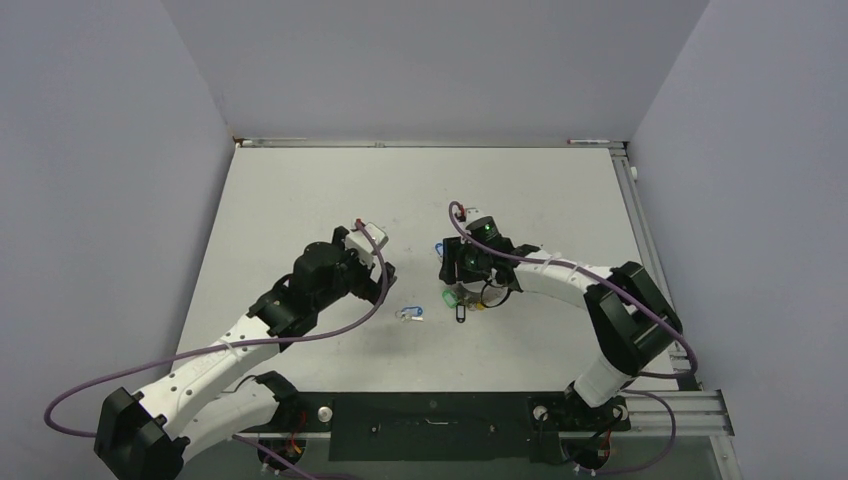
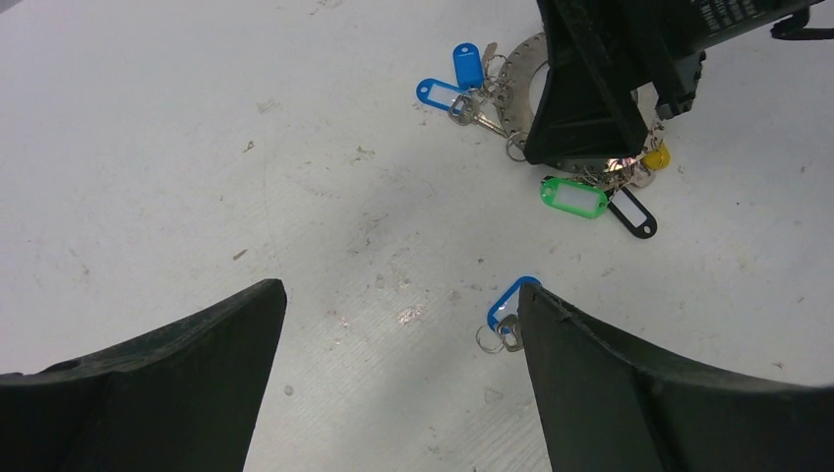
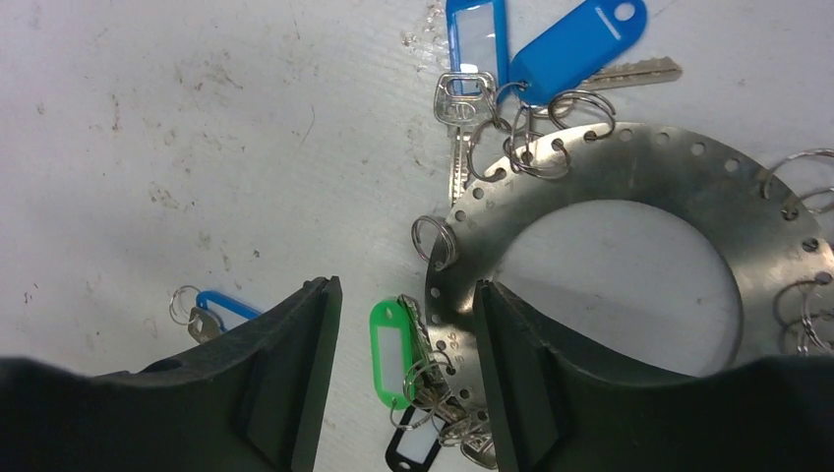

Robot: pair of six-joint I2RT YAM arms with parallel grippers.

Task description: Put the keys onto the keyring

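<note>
Right claw (image 3: 403,295) astride keyring (image 3: 629,167) rim, jaws apart, probably to pin it for threading; left claw (image 2: 403,290) released over loose blue-tag key (image 1: 408,314) on worktop (image 2: 148,147), ring's eight o'clock.

Grey perforated keyring (image 3: 679,172) flat mid-tabletop, tagged keys (image 3: 464,96) hooked round rim; loose blue-tagged key (image 3: 218,313) lies apart, just left of the ring.

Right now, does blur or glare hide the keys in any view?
Top external: evenly lit, but the loose blue-tagged key is tiny. Left wrist: sharp, with a small glint beside the yellow tag. Right wrist: crisp on the keyring, soft sheen only, nothing washed out.
</note>
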